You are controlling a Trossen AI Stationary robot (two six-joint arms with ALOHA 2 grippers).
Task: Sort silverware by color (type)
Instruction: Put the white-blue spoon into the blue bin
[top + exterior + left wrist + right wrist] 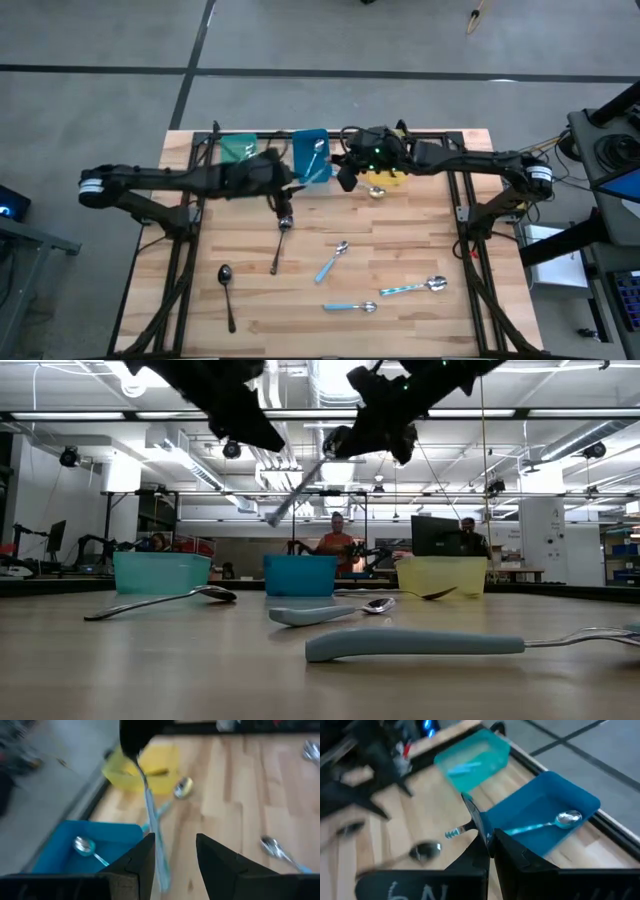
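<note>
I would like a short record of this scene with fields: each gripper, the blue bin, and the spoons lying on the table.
right gripper: shut on held spoon, raised between blue bin and yellow bin
left gripper: open, the held spoon's handle between its fingers
blue bin content: one blue-handled spoon
on table, left: dark spoon, dark-handled spoon
on table, right: four light-blue spoons

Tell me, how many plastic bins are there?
3, in a row at the table's back: teal bin on the left arm's side, blue bin in the middle, yellow bin on the right arm's side.
</note>
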